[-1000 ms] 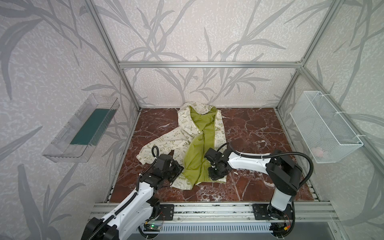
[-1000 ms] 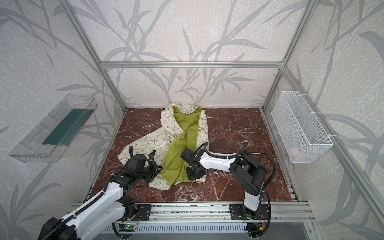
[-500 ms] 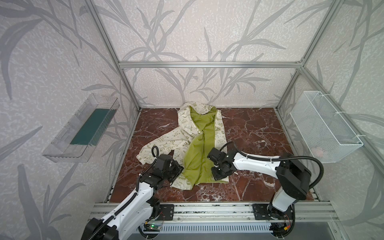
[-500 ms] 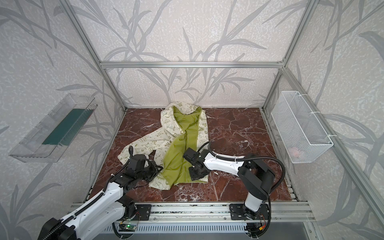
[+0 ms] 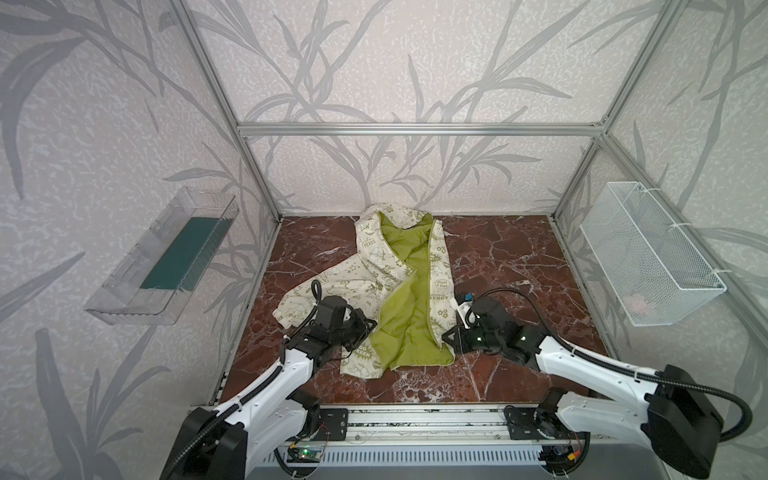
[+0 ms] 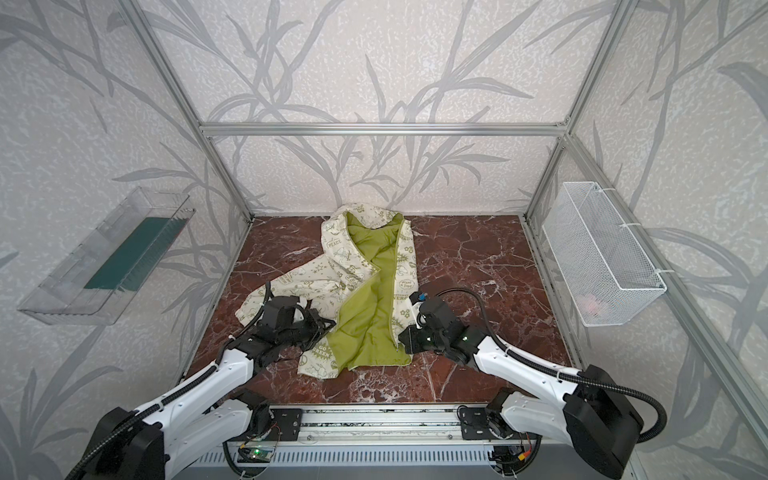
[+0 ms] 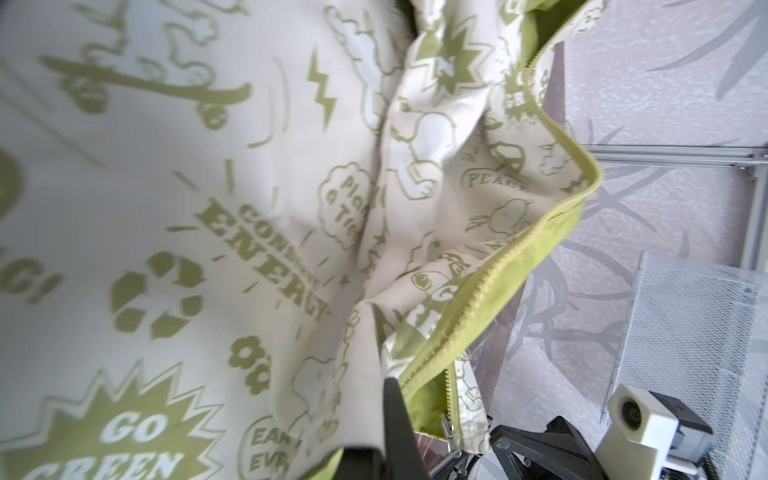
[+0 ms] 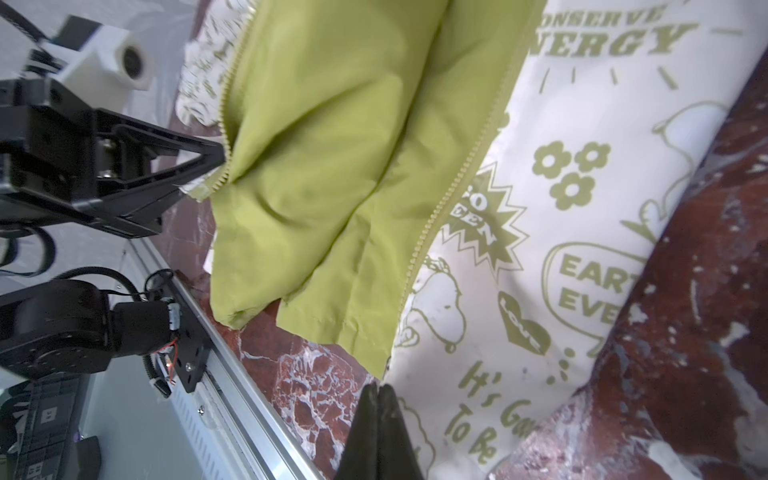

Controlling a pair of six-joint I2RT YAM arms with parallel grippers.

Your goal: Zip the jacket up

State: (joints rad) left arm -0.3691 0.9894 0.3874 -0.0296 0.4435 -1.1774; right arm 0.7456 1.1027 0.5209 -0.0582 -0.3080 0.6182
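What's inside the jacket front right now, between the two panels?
The jacket lies open: plain lime-green lining shows between the two unjoined zipper edges. Whatever part of the marble floor lies beneath the fabric is covered.

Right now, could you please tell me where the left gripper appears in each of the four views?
In a top view: the left gripper sits left of centre, tip on the jacket's cream flap.
In a top view: the gripper, same spot.
Left wrist: its dark fingers, closed, against cream fabric beside the zipper.
Right wrist: a black wedge carrying a white camera, tip at the zipper teeth.
Shared landmark: the jacket's green lining.
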